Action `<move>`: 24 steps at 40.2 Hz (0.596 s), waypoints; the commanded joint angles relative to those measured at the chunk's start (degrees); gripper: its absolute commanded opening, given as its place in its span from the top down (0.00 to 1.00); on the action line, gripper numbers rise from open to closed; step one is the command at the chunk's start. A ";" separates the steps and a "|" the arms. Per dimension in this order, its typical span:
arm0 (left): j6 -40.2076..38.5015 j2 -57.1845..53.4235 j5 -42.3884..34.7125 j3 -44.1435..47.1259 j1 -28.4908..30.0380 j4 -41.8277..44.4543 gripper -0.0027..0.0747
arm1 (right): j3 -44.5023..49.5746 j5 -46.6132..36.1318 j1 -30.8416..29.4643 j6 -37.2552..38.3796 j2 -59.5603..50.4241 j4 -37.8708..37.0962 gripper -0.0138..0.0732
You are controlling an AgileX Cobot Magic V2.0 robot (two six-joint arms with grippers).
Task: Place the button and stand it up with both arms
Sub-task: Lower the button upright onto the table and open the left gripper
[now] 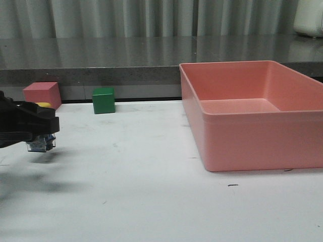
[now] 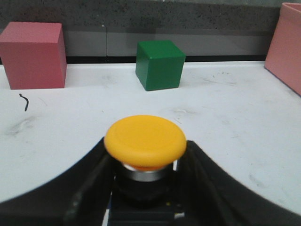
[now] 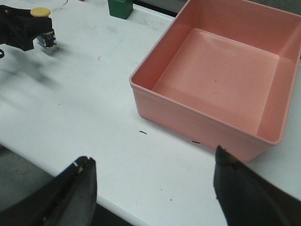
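The button sits between the fingers of my left gripper [image 1: 46, 132]. In the front view its bluish base [image 1: 40, 144] hangs just over the white table at the far left, cap up. In the left wrist view the yellow cap [image 2: 146, 140] and silver collar rise between the black fingers [image 2: 89, 179], and the left gripper [image 2: 146, 155] is shut on the black body. The right wrist view shows the held button [image 3: 41, 14] far off. My right gripper [image 3: 153, 160] is open and empty above the table's near edge, out of the front view.
A pink cube [image 1: 42, 94] and a green cube [image 1: 103, 100] stand at the table's back left, behind the left gripper. A large pink bin [image 1: 252, 146] takes up the right half of the table; it is empty [image 3: 216, 75]. A grey counter runs behind.
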 commanded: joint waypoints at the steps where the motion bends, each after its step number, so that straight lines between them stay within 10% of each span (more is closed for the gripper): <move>1: -0.54 -0.62 -13.24 -0.92 -0.44 -0.32 0.60 | -1.33 -4.07 -0.25 -0.42 0.16 0.33 0.22; 12: -0.54 0.15 -13.24 -0.81 -0.44 1.09 0.58 | -1.33 -4.07 -0.25 -0.42 0.16 0.33 0.22; 24: -0.54 0.15 -13.24 -0.81 -0.44 1.09 0.32 | -1.33 -4.07 -0.25 -0.42 0.16 0.33 0.22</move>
